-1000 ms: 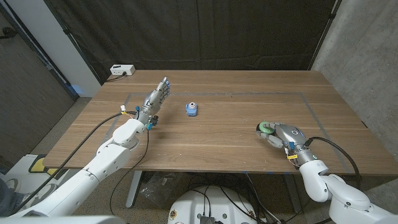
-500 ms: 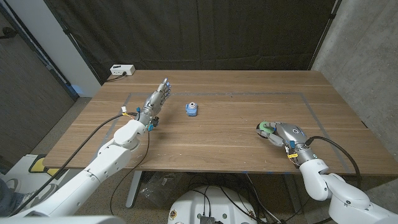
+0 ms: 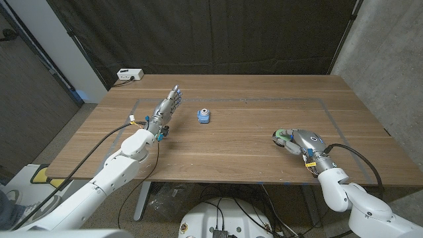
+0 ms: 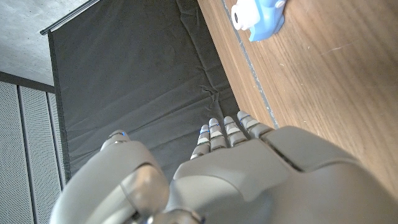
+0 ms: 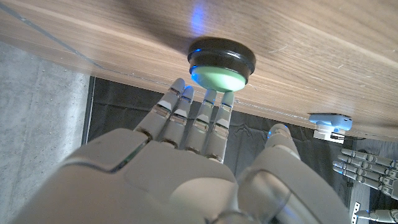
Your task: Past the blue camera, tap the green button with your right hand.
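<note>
A: Where is the round green button on its black base (image 3: 283, 135)?

B: Lower right of the frame, at the right hand (image 3: 299, 141), whose extended, empty fingertips (image 5: 214, 99) reach its dome.

A: And farther up?

B: The small blue toy camera (image 3: 203, 116) sits at centre on the wooden table (image 3: 251, 125); the left hand (image 3: 166, 106), open, is beside it.

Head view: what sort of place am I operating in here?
Probably a lab or test cell, not a home: a bare wooden table with taped lines, a black curtain backdrop behind it, and grey concrete walls. On it: a small blue camera and a round green button.
</note>
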